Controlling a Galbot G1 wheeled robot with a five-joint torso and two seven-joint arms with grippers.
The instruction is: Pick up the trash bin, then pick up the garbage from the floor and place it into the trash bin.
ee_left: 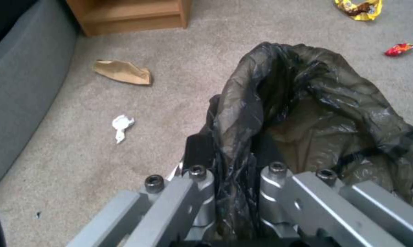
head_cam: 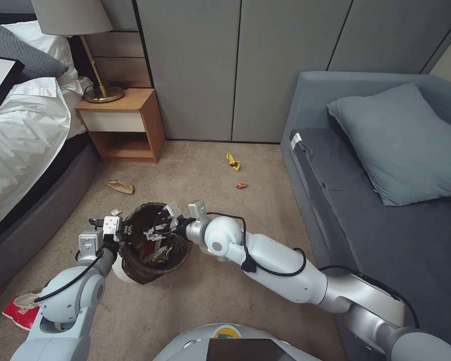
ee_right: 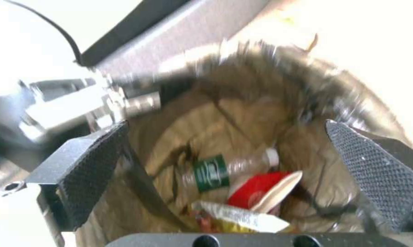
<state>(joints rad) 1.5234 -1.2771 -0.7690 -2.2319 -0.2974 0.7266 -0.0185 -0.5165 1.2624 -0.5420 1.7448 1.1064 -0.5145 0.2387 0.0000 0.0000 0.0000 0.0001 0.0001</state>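
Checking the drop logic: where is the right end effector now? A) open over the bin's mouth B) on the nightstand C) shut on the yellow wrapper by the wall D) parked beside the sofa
A: the right end effector hangs over the bin, fingers spread apart, with a bottle lying inside.

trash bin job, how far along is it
Done: the trash bin is held at its rim by the left gripper, with a bottle and red packet inside. In hand: the right gripper hangs open over it. Left: tan paper, tissue, yellow wrapper, red wrapper.
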